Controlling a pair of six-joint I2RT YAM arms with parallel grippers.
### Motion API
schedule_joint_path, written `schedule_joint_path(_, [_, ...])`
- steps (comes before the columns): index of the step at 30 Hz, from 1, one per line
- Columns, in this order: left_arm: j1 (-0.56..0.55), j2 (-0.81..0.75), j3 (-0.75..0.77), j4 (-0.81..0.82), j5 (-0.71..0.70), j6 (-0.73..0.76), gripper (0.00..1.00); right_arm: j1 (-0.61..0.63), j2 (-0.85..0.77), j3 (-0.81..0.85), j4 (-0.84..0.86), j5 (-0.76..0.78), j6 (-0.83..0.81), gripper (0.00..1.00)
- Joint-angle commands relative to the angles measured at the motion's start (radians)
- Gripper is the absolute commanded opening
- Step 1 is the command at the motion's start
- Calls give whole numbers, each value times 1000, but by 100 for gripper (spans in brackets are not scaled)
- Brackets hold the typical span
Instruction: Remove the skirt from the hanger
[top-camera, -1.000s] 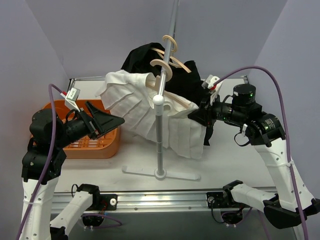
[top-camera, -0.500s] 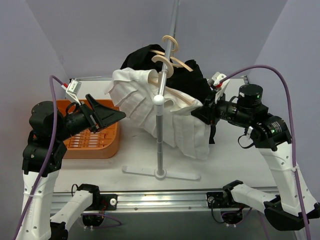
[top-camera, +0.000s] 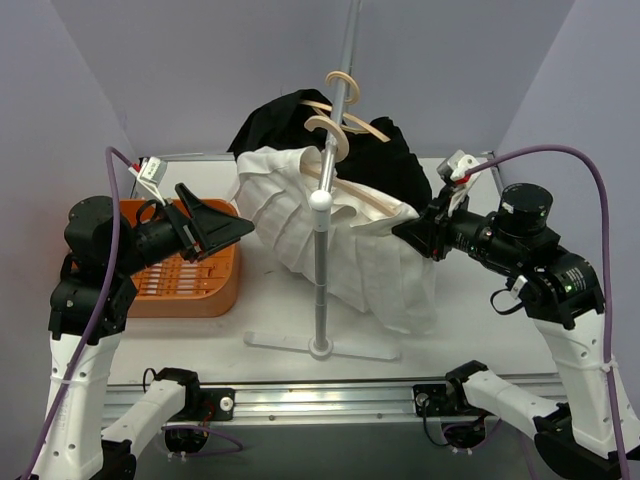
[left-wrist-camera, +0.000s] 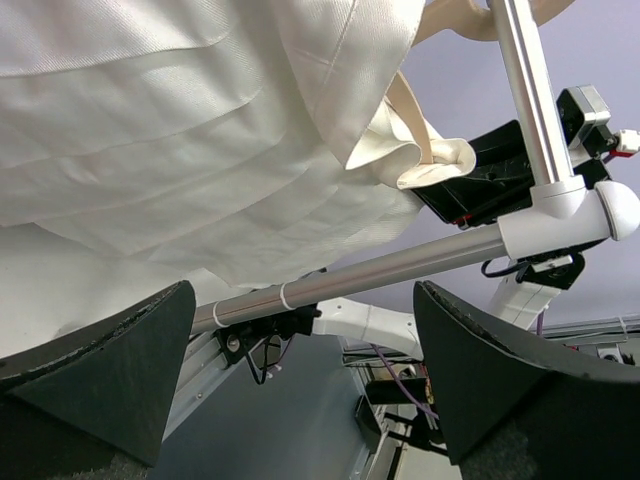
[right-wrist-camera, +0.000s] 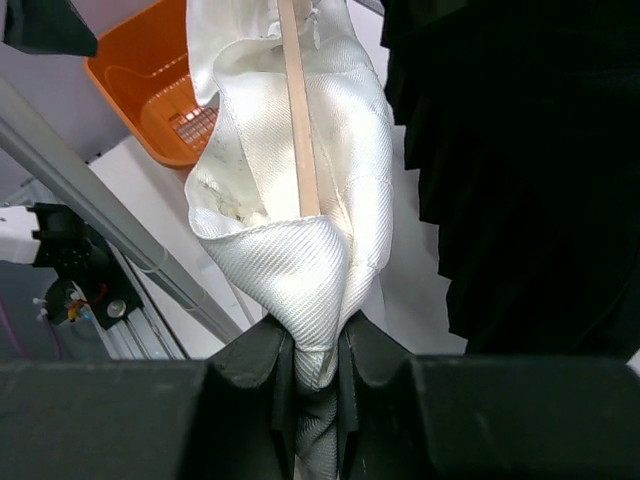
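A white pleated skirt (top-camera: 330, 235) hangs on a wooden hanger (top-camera: 345, 185) from the metal rack pole (top-camera: 322, 270). My right gripper (top-camera: 412, 232) is shut on the skirt's waistband at the hanger's right end; in the right wrist view the white fabric (right-wrist-camera: 300, 260) is pinched between the jaws and the hanger bar (right-wrist-camera: 297, 110) runs up inside it. My left gripper (top-camera: 225, 232) is open and empty, just left of the skirt; its view looks up at the skirt's pleats (left-wrist-camera: 200, 130) and the pole (left-wrist-camera: 400, 268).
A black garment (top-camera: 385, 160) hangs on a second hanger behind the skirt. An orange basket (top-camera: 185, 275) sits on the table at the left. The rack's base (top-camera: 320, 347) stands at the table's front middle.
My right gripper has pulled the skirt's waistband to the right, stretching it along the hanger. My left gripper has risen slightly and stayed open.
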Motion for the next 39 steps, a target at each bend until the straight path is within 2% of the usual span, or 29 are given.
schedule_joint_path(1, [7,-7,-2,82,30,-16,100,-4,-22,-14,195,-53,95,0])
schedule_joint_path(6, [5,-8,4,99,37,-25,100,-4,-12,-11,247,-96,145,0])
schedule_joint_path(7, [7,-7,7,101,40,-27,95,-4,-12,-5,249,-98,150,0])
schedule_joint_path(11, [7,0,27,101,46,-27,93,-4,-21,3,261,-81,170,0])
schedule_joint_path(22, [8,18,42,76,53,-10,92,-4,-56,32,171,-3,149,0])
schedule_joint_path(39, [8,50,72,82,66,10,91,-1,-128,5,123,80,159,0])
